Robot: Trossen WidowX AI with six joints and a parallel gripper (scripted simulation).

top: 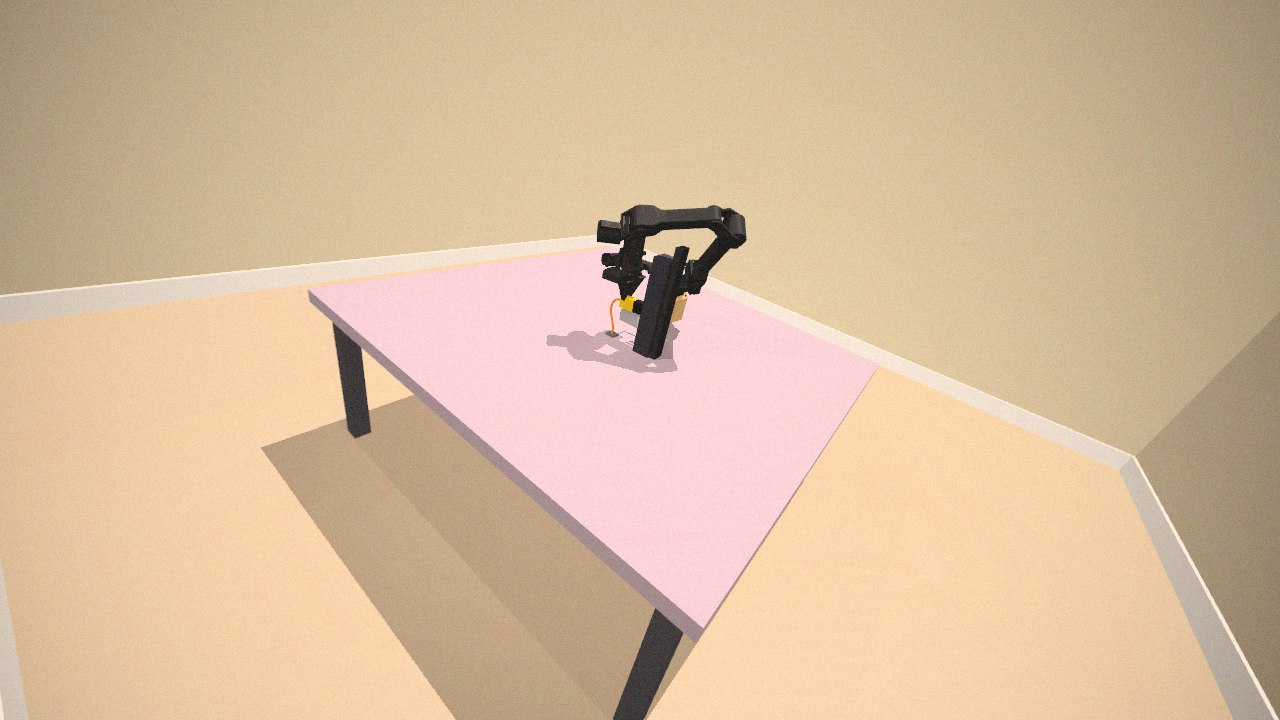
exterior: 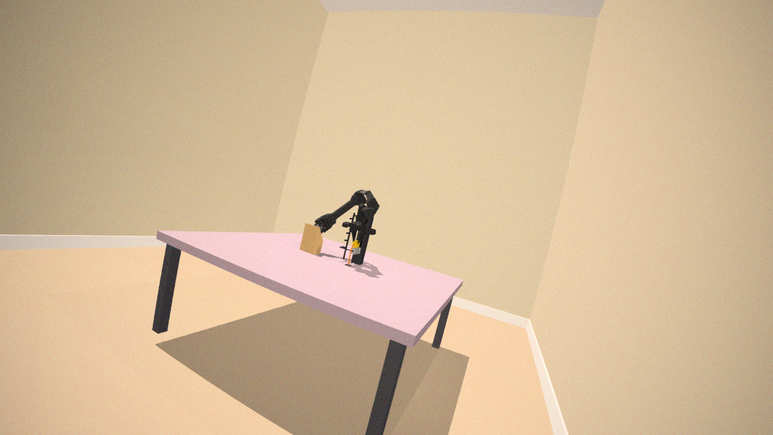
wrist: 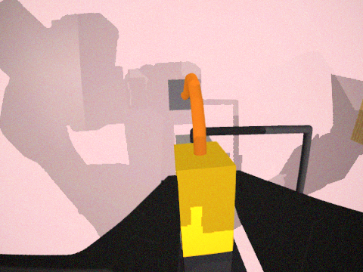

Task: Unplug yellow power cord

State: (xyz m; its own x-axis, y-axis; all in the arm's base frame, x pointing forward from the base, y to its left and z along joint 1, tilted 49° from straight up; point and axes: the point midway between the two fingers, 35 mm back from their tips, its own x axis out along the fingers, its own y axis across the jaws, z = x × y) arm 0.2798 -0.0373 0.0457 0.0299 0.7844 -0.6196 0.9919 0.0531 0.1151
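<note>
The yellow plug (top: 627, 303) (exterior: 356, 243) (wrist: 206, 211) lies roughly level at the grey power strip (top: 629, 318) (exterior: 355, 251). Its orange cord (top: 612, 317) (wrist: 197, 113) leaves the plug's far side in the wrist view and bends down to a small grey plate on the table. My gripper (top: 625, 298) (wrist: 203, 182) points down and is shut on the yellow plug, with one black finger on each side of it. The plug's near end and most of the strip are hidden in the wrist view, so I cannot tell whether the plug is seated.
A tall black post (top: 656, 308) stands close beside the strip. A wooden block (top: 680, 307) (exterior: 310, 238) (wrist: 358, 126) stands beyond it. A thin dark bent rod (wrist: 289, 130) runs right of the plug in the wrist view. All stand on the pink table (top: 572, 429) (exterior: 302, 275).
</note>
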